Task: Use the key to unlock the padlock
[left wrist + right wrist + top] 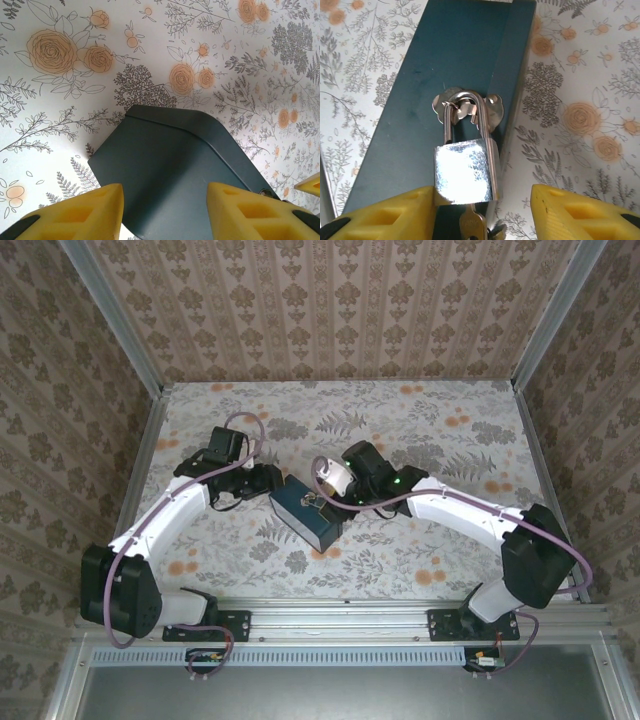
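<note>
- The padlock (466,170) hangs closed on the front of a dark blue tin (455,55). Its shiny square body lies against the tin's edge, and its curved loop passes through a small silvery clasp (492,107).
- The key (472,225) pokes out from under the padlock's body, with only its head in view at the bottom of the right wrist view. I cannot tell how far in it sits.
- The right gripper (484,192) has its yellow fingers (385,215) wide apart, with the padlock's lower end and the key between them. One finger sits right by the body's corner and the other stands clear, so nothing is held.
- The left gripper (165,187) is at the tin's other end. Its yellow fingers (250,210) are spread with the tin's end between them. I cannot tell whether they press on it.
- From above, the tin lies at a slant in the middle of the floral bench (420,550), with one arm reaching in from each side.
</note>
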You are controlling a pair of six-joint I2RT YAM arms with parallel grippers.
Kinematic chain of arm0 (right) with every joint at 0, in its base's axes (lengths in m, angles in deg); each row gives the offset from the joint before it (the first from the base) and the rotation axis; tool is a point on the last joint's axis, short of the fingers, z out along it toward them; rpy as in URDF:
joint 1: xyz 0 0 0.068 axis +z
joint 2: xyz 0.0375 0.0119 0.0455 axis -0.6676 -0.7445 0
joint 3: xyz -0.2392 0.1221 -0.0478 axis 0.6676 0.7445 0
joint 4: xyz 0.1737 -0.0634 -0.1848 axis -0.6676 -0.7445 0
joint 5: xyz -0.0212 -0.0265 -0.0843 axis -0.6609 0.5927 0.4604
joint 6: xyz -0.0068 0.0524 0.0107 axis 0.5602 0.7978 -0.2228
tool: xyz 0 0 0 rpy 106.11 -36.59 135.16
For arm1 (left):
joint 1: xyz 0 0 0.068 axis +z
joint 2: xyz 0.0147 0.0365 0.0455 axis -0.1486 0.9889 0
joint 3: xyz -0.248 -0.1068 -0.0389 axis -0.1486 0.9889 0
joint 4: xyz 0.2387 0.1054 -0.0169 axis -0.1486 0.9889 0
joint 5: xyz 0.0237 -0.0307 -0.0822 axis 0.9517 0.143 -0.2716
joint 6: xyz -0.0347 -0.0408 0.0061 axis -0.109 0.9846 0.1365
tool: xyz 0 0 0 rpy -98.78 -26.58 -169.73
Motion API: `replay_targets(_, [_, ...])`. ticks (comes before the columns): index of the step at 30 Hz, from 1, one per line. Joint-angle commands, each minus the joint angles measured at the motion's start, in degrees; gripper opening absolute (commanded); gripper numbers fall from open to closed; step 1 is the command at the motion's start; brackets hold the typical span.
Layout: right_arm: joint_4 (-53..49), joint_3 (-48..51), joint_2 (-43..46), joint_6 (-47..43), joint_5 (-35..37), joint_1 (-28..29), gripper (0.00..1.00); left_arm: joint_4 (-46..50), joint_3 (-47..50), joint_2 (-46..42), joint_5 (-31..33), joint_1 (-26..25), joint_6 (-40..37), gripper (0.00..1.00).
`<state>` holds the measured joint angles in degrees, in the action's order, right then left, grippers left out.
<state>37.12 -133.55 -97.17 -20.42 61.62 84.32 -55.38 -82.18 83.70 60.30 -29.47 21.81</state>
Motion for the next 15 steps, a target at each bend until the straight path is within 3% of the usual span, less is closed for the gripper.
replay_targets(1, [2.4, 0.8, 3.0, -3.4, 3.3, 0.9, 0.54, 0.8, -0.5, -1.7, 0.6, -0.2, 0.1, 0.48])
replay_targets(10, [6.0, 4.2, 1.4, -9.2, 7.9, 4.7, 0.50, 1.6, -2.2, -2.8, -0.4, -0.2, 0.7, 0.48])
replay_targets(15, [8.0, 5.5, 1.3, -9.9, 9.0, 4.8, 0.38, 2.1, -2.3, -3.7, -0.3, -0.2, 0.8, 0.48])
